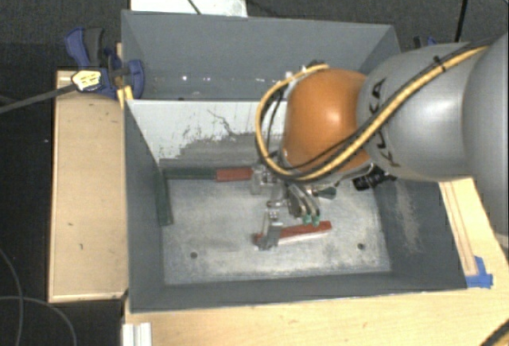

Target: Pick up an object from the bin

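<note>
The arm (429,122) comes in from 3 o'clock. Its round orange cover (322,122) hangs over the back half of the bin (207,249). Below the cover, the gripper (278,219) is low down, close to the bin floor and near the middle.

Right by the gripper lies a thin red stick (306,231). It is flat on the floor and points from about 8 o'clock to 2 o'clock. The grey piece near its 8 o'clock end is a gripper finger. That finger lies across the stick. A small green bit (312,219) shows just behind the stick. It may be part of the robot, but I cannot say.

I cannot tell if the jaws are open or closed. I also cannot tell if they have hold of anything, because the cover and wrist hide too much.

Two other things lie in the bin. A red-brown block (232,174) is by the back wall at 11 o'clock. A dark green bar (163,205) is by the side wall at 9 o'clock.

I think this is the grabbing step, and the red stick is the likely pick. Next, the jaws need to sit on both sides of the stick, squeeze tight, and then go straight up. The stick is thin and flat, so it may slip or tip if it is held only at the end.
</note>
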Controlling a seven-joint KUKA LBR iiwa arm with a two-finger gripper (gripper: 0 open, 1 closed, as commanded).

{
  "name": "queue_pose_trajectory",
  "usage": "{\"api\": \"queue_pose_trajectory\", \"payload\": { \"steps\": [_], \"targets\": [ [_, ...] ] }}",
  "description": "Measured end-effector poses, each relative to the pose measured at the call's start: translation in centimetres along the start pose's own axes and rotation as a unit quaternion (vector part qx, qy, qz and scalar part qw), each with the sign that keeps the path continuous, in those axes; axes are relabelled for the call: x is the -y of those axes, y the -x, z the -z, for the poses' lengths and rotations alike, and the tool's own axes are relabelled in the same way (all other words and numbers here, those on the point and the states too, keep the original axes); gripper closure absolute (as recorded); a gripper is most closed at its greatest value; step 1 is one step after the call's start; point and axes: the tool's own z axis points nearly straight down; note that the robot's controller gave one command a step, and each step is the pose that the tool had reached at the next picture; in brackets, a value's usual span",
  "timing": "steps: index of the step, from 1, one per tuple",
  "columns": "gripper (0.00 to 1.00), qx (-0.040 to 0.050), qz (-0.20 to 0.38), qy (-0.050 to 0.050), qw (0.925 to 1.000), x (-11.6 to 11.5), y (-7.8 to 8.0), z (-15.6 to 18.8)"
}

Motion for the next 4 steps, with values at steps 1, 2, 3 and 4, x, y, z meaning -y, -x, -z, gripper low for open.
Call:
{"api": "queue_pose_trajectory", "payload": {
  "steps": [1,2,3,4],
  "targets": [
    [0.0,0.0017,0.053,0.0,0.9986,5.1,-1.0,-5.7],
    [0.0,-0.0016,0.046,0.0,0.999,7.0,-1.3,-5.0],
    [0.0,0.0002,0.002,0.0,1.0,7.7,-2.8,-4.8],
    [0.0,-0.0023,0.016,0.0,0.9999,8.3,-2.9,-8.1]
  ]
}}
